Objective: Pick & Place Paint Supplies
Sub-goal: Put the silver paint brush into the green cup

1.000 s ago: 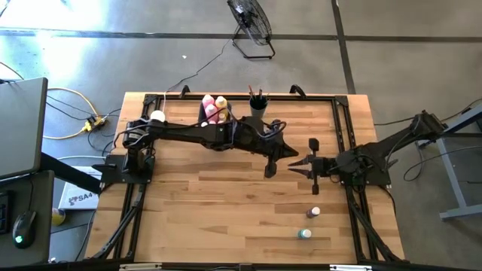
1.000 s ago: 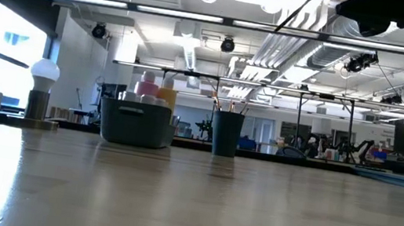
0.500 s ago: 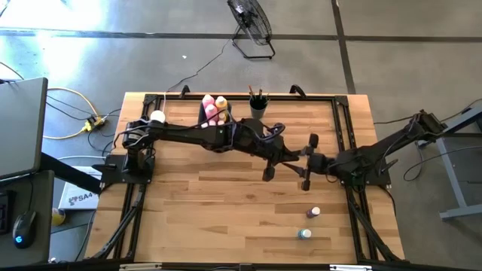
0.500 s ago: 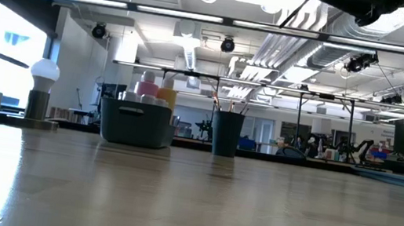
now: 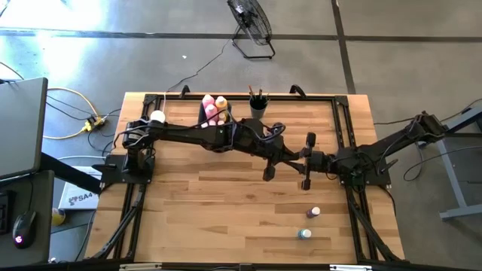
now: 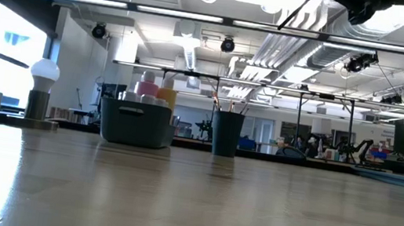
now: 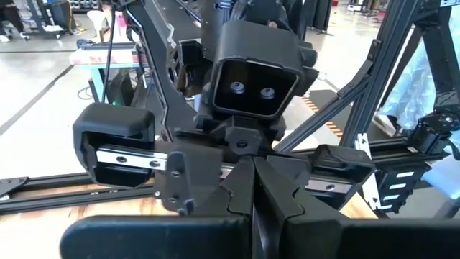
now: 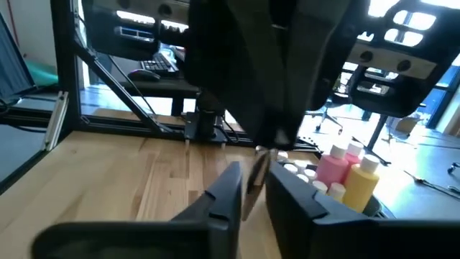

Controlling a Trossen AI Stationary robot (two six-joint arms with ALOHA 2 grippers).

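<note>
Above the middle right of the table my two grippers meet tip to tip. My left gripper [image 5: 295, 155] [image 7: 255, 205] points level toward the table's right edge, its fingers shut. My right gripper [image 5: 304, 160] [image 8: 253, 193] faces it with a narrow gap between its fingers. In that gap shows a thin paintbrush [image 8: 251, 185]. Whether my left gripper also has the brush, I cannot tell. Two small white-capped bottles [image 5: 314, 213] [image 5: 303, 234] stand on the table near the right front. My right gripper has the thin paintbrush's shaft [image 8: 249, 194] between its two fingers, coming level from the table's right side. The brush slants up toward my left gripper's tips, clear of the table. My left gripper's own tips hide any touch with the brush.
A dark bin [image 5: 214, 113] [image 6: 136, 122] with tall pink and yellow bottles stands at the far edge. Beside it is a dark cup [image 5: 257, 107] [image 6: 226, 134] holding brushes. A white knob on a tan base [image 5: 157, 117] [image 6: 41, 89] stands far left. The table's near half is bare wood but for the two small bottles.
My right gripper has moved a little toward the table's left and far edges, up to my left gripper's tips, and has tipped at the wrist.
</note>
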